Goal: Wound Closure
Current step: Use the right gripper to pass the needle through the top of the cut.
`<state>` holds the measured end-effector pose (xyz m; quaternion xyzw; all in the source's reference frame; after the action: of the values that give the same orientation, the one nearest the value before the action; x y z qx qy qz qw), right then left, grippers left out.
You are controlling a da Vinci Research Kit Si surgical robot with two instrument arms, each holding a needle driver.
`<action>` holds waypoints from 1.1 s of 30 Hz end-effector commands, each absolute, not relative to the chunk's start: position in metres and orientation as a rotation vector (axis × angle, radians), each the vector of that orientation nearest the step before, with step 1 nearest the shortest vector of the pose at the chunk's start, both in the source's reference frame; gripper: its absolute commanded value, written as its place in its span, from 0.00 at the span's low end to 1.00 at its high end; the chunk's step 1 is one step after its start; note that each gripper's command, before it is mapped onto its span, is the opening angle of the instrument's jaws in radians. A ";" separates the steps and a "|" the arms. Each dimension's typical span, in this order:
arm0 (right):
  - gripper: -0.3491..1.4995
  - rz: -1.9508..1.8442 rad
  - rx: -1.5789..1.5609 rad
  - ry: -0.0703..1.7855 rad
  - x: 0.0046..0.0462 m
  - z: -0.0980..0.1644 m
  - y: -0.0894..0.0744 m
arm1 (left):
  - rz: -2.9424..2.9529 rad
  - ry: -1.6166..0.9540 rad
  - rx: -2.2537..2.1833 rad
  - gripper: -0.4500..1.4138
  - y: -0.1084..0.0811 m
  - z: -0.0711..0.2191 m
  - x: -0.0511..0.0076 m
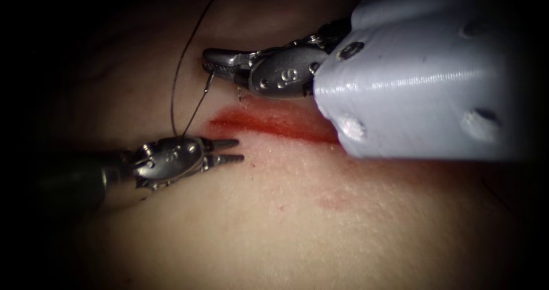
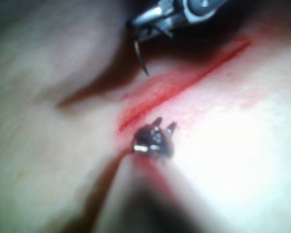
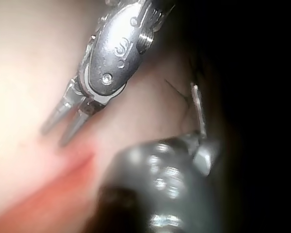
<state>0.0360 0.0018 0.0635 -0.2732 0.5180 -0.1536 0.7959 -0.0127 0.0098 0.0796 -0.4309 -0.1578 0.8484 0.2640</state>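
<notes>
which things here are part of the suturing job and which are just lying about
In the job:
- right tool, jaws shut on the needle, which hangs above the tissue, not in it
- left tool, jaws open, holding nothing
- thread
- cut in the tissue

Just there:
- red fluid smeared on the tissue below the cut

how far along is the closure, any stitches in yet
Done: no stitch is visible; the cut lies open with red fluid along it. In hand: the right pincer holds the needle near one end, clear of the tissue, with thread trailing from it. The left pincer sits open and empty by the cut's left end. Left: seemingly the whole closure.
</notes>
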 end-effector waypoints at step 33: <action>0.00 -0.330 -0.581 1.115 0.0366 0.064 0.002 | 2.259 -0.355 -1.110 0.27 0.009 0.089 -0.0116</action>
<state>0.0361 0.0018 0.0630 -0.2700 0.5185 -0.1536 0.7967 -0.0110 0.0095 0.0888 -0.4150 -0.1335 0.8494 0.2973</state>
